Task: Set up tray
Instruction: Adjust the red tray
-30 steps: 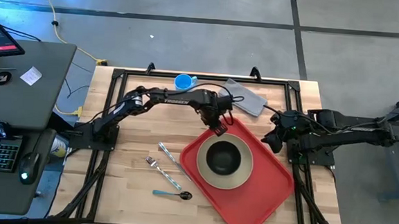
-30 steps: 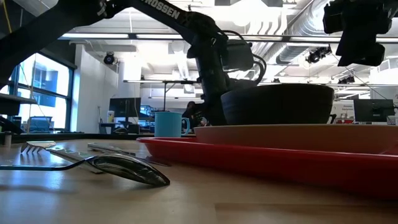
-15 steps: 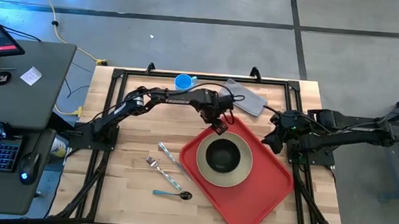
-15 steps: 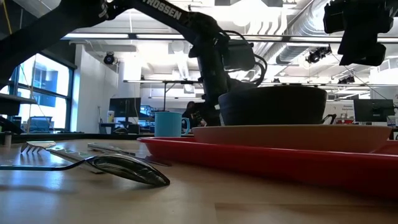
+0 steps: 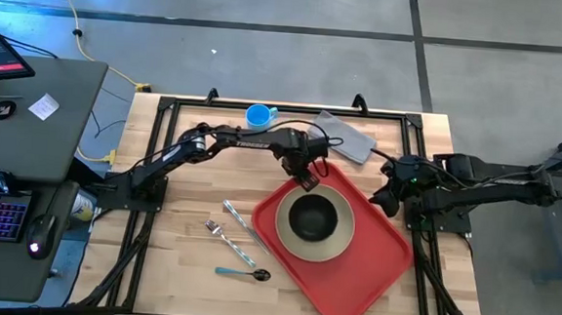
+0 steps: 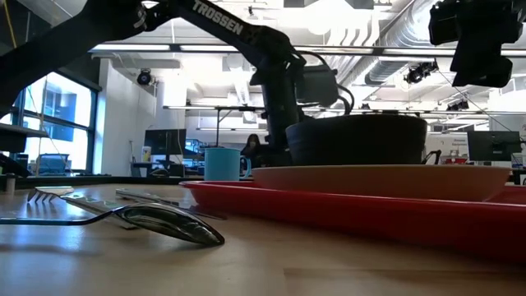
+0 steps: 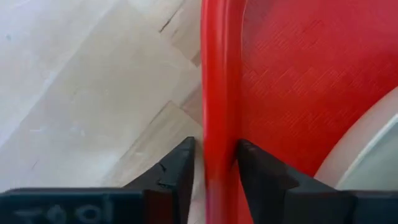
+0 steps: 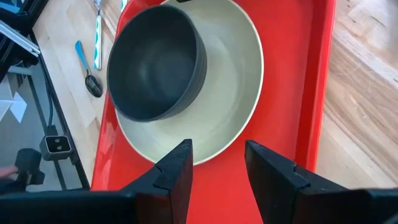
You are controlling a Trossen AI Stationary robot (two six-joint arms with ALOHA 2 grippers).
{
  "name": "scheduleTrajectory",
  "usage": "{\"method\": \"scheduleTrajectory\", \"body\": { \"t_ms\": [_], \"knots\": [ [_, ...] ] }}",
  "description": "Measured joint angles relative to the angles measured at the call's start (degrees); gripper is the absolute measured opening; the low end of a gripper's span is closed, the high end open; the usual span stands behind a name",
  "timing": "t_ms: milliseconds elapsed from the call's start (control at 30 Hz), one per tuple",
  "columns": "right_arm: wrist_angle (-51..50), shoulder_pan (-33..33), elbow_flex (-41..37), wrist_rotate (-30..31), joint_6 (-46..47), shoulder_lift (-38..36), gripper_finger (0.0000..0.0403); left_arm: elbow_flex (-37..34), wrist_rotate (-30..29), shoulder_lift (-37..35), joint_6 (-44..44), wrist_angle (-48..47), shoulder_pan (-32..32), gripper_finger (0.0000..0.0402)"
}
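Two dark arms reach over the wooden table [image 5: 184,220], and the big red tray [image 5: 372,266] lies slanted on its right half, one corner pointing toward the far side. The left gripper [image 5: 308,177] sits at that far corner with its fingers [image 7: 180,171] closed on the tray's low rim, one on each side of the red edge. The right gripper [image 5: 389,196] hangs above the tray's right edge, its fingers apart and holding nothing. The tray's near corner comes close to the front edge of the table. Bare wood lies open to the left of the tray, except for a fork [image 5: 221,232], a knife [image 5: 240,220] and a blue-handled spoon [image 5: 243,272] lying side by side near the middle. A blue cup [image 5: 258,115] and a grey cloth [image 5: 347,137] sit by the far edge. From table height the spoon's bowl fills the front, and the tray lies low behind it; its right end runs out of the picture. The tray is flat and finely textured, with rounded corners. A round beige plate [image 5: 342,241] sits on its far half, with a dark bowl [image 5: 314,216] in the middle of it.
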Motion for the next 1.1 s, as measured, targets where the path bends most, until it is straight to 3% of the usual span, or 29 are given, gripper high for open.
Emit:
{"method": "scheduleTrajectory", "body": {
  "t_ms": [233,533,733,1100],
  "knots": [
    [-0.08,0.0,0.0,0.77,-0.14,0.0,0.0138,-0.31,3.11,-0.11,-1.28,-2.55,1.3,0.0082],
    [-0.05,0.0,0.0,1.17,-1.27,0.0,0.0138,-0.41,3.62,0.0,-6.8,-6.82,1.55,0.011],
    [-0.06,0.0,0.0,1.31,-1.35,0.0,0.0138,-0.42,2.8,0.0,-7.9,-9.06,1.57,0.0087],
    [0.34,0.0,0.0,1.5,-1.55,0.0,0.0138,-0.46,2.4,-0.02,-13.29,-13.24,1.6,0.0096]
  ]
}}
